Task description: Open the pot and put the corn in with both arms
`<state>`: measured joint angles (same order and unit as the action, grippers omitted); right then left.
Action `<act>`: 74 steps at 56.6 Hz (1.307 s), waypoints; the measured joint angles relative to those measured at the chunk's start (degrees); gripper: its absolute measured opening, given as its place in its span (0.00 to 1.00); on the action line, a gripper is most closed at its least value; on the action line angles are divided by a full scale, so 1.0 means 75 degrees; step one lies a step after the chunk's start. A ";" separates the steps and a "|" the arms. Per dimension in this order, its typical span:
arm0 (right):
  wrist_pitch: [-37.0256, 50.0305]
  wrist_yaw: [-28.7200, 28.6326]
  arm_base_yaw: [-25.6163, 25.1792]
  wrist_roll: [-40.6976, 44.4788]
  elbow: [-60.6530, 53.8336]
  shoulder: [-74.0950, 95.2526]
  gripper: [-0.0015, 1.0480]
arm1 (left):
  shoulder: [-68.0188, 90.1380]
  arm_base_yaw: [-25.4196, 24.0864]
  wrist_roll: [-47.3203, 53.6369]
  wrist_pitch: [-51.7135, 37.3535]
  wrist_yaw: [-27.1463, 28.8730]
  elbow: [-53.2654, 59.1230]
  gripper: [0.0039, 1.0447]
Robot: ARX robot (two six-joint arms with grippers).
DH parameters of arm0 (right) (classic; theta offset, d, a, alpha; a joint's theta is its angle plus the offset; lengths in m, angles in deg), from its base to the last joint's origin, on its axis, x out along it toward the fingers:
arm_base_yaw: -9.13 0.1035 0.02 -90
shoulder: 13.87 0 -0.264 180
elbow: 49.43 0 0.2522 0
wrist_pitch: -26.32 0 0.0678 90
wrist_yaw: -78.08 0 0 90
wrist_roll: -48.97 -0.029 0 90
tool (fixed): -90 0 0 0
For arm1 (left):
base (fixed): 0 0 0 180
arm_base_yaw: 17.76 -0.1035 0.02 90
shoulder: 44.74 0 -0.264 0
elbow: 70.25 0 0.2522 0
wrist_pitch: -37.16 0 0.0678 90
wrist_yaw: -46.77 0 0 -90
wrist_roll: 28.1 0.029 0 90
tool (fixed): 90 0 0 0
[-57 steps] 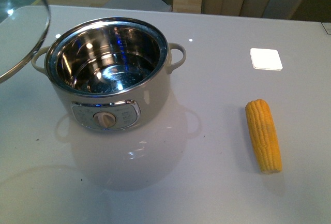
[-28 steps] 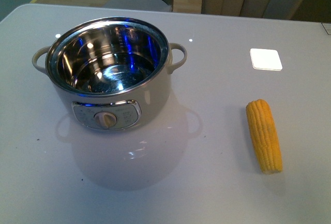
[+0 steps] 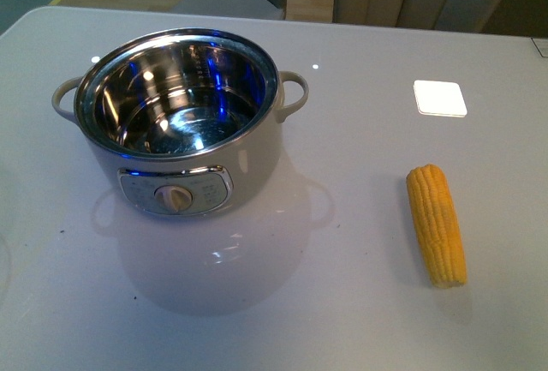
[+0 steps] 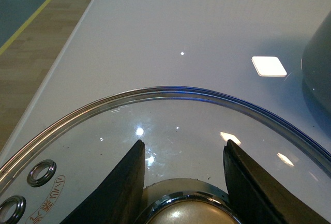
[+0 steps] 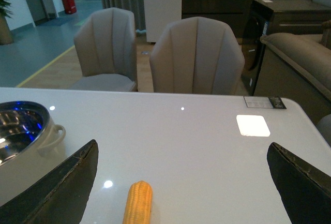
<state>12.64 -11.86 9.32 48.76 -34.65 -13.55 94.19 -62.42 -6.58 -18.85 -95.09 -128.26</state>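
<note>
Setting the lid (image 4: 170, 125) flat on the bench (image 3: 360, 131), clear of the open pot (image 3: 257, 157), suits the left claw (image 4: 182, 149) clamped on its knob (image 4: 186, 214), while the wide-open, empty right claw (image 5: 182, 146) should straddle the corn (image 3: 437, 225) lying to the pot's right.

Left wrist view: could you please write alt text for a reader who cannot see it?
The left gripper is closed around the metal knob of a round glass lid, seen close up. Beyond the lid lies a glossy white table, with the pot's cream wall at one edge.
</note>
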 joint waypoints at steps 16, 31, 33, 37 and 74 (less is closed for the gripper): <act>0.0000 -0.0003 0.0000 0.0000 0.0000 0.0000 0.92 | 0.0510 -0.0032 0.0644 0.1189 -0.0329 -0.1011 0.38; 0.0000 -0.0003 0.0000 0.0000 0.0000 0.0000 0.92 | 0.1338 0.0041 0.1151 0.1833 -0.0420 -0.2063 0.38; 0.0000 -0.0003 0.0000 0.0000 0.0000 0.0000 0.92 | 0.1419 0.0041 0.1145 0.1798 -0.0399 -0.2145 0.38; 0.0000 -0.0003 0.0000 0.0000 0.0000 0.0000 0.92 | 0.1527 0.0038 0.1145 0.1760 -0.0391 -0.2232 0.38; 0.0000 -0.0003 0.0000 0.0000 0.0000 0.0000 0.92 | 0.1988 0.0047 0.0947 0.1358 -0.0519 -0.2340 0.38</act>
<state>12.64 -11.88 9.32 48.76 -34.65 -13.55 109.10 -62.07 0.52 -8.67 -98.98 -145.81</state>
